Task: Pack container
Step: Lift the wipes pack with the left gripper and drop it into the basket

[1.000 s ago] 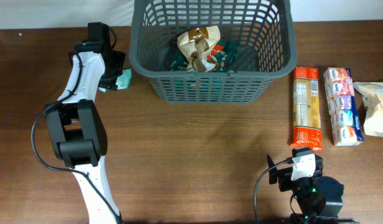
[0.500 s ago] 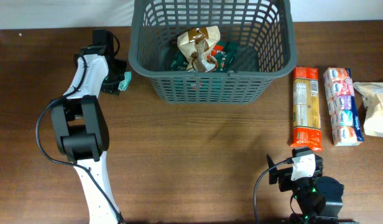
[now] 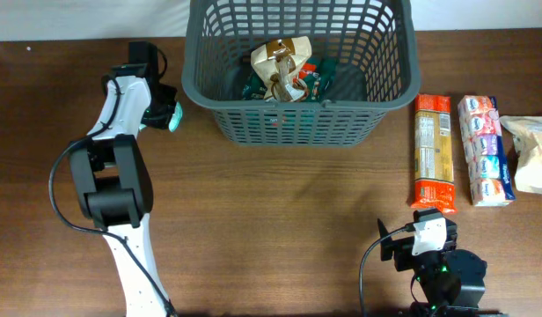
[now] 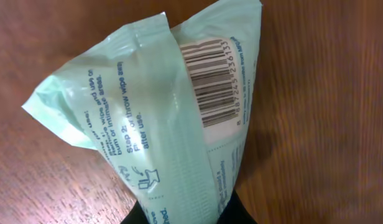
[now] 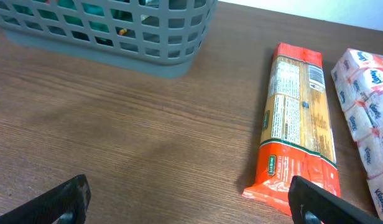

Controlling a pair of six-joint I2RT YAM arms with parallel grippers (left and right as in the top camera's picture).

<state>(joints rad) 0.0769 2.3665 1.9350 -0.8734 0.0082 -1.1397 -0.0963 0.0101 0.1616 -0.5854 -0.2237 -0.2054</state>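
Note:
The container (image 3: 297,123) is a dark grey slotted basket at the table's back, its corner also in the right wrist view (image 5: 117,37). Inside lie a brown packet (image 3: 284,66) and a dark green packet (image 3: 317,77). Left of the basket, my left gripper (image 3: 162,110) is shut on a mint-green wipes packet (image 3: 173,115). In the left wrist view this packet (image 4: 173,112) fills the frame, pinched between the dark jaws of the left gripper (image 4: 186,215) at the bottom edge. My right gripper (image 3: 429,231) rests low at the front right, open (image 5: 191,205) over bare wood.
Right of the basket lie an orange spaghetti packet (image 3: 432,150), a pink-and-white tissue pack (image 3: 485,150) and a beige bag (image 3: 533,154) at the table's right edge. The spaghetti packet (image 5: 297,124) lies just ahead of my right fingers.
My left gripper has shifted slightly and closed on the mint-green packet, which now looks squeezed narrower. The right arm has not moved.

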